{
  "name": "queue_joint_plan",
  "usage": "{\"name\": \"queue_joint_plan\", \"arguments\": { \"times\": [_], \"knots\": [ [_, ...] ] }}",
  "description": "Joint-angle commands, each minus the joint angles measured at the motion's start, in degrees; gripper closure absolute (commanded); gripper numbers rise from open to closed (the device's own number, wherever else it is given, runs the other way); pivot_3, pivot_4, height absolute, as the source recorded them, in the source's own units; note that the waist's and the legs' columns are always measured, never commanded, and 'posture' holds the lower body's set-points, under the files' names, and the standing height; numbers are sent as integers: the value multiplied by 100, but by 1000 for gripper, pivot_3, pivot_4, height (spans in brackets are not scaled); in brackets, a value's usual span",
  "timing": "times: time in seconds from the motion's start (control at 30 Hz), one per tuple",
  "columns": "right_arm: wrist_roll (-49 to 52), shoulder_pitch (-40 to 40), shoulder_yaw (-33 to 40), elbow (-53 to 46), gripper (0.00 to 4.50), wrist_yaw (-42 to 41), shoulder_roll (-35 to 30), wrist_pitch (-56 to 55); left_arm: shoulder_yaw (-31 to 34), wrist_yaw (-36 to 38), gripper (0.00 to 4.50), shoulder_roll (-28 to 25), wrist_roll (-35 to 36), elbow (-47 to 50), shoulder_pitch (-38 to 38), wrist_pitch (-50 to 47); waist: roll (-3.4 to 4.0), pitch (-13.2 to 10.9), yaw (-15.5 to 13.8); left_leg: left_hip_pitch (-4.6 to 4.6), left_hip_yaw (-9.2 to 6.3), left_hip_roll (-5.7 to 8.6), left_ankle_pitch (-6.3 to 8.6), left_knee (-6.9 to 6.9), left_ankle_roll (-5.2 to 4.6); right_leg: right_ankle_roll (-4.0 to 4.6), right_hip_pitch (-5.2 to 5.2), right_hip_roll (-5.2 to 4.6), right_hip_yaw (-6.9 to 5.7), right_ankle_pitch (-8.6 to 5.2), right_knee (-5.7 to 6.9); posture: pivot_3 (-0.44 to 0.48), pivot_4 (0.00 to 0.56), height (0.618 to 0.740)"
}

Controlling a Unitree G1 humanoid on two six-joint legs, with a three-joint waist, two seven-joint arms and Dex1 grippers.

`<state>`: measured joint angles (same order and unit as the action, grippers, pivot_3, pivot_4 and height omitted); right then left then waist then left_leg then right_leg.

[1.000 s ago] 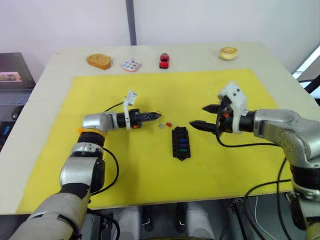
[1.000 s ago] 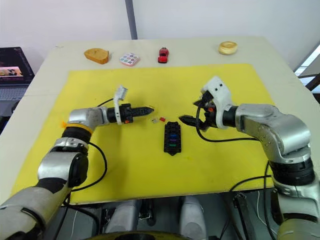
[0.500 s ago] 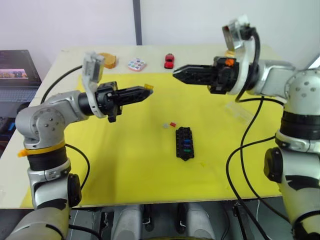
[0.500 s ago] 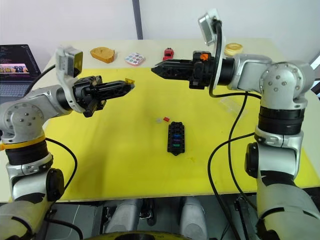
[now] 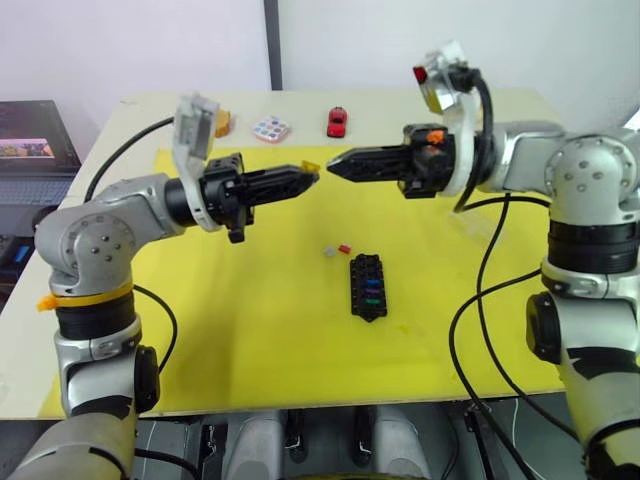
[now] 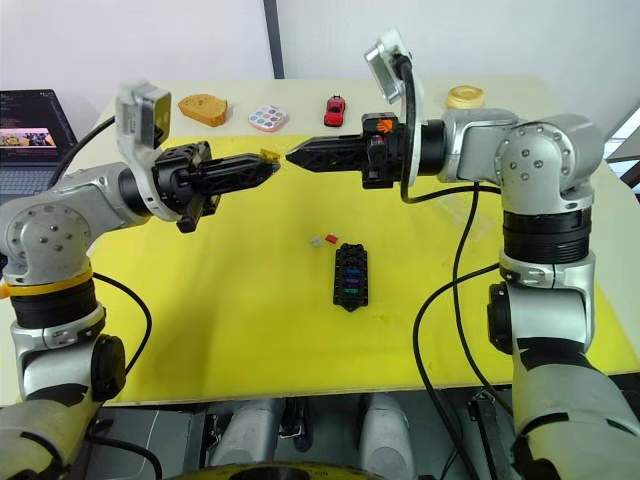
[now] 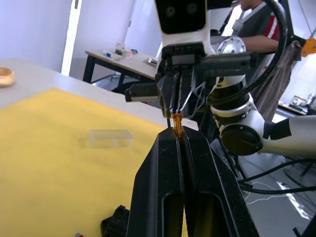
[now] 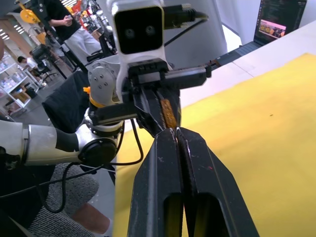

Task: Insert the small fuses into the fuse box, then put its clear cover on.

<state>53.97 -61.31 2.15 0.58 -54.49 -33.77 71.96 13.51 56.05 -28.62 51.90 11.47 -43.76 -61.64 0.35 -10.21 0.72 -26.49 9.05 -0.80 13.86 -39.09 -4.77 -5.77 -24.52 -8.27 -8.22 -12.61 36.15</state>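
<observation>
Two grippers meet tip to tip above the yellow mat (image 5: pixel 250 330): the left gripper (image 5: pixel 305 178) pinches a tan-yellow fuse (image 5: pixel 309 168), the right gripper (image 5: pixel 338 166) is closed on nothing. At 6 o'clock from them sits the fuse box (image 5: pixel 367 285) (some slots filled), with two loose fuses (image 5: pixel 338 249) just beside it at 11 o'clock. At 3 o'clock lies the clear cover (image 7: pixel 110 138).

Looking like a robotics lab/workshop. Pale worktable (image 5: pixel 90 170) w/ yellow mat (image 5: pixel 250 300) is standing by a plain white wall (image 5: pixel 130 45), laptop (image 5: pixel 30 135) sitting at its side. Wrist views are showing other benches (image 7: pixel 123 61) w/ gear, shelving (image 8: pixel 10 74), and ppl (image 8: pixel 69 24) standing around in the bkgd.
</observation>
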Motion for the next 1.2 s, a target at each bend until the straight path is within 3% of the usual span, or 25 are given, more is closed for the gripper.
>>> {"name": "queue_joint_plan", "arguments": {
  "times": [0.03,1.03,1.13,1.2],
  "knots": [
    [-1,-23,106,-211,3543,-4,-67,-109,-59,-8,4500,-82,147,88,-70,171,0,0,0,0,0,0,0,0,0,0,0,0,0,0,0,0,150,740],
    [295,4,264,-208,3543,252,201,59,-307,-144,4500,-191,295,94,23,376,0,0,2,0,1,-1,5,1,9,0,-2,2,3,0,-1,0,150,740],
    [309,19,284,-223,4430,293,240,59,-349,-131,4500,-225,292,100,46,408,0,0,5,0,1,-2,5,1,9,0,-2,2,3,0,-1,0,150,740],
    [329,36,283,-247,4475,323,265,66,-360,-133,4500,-241,309,93,49,421,0,0,-1,0,1,-2,6,1,10,0,-3,3,3,0,-1,0,150,740]
  ]
}}
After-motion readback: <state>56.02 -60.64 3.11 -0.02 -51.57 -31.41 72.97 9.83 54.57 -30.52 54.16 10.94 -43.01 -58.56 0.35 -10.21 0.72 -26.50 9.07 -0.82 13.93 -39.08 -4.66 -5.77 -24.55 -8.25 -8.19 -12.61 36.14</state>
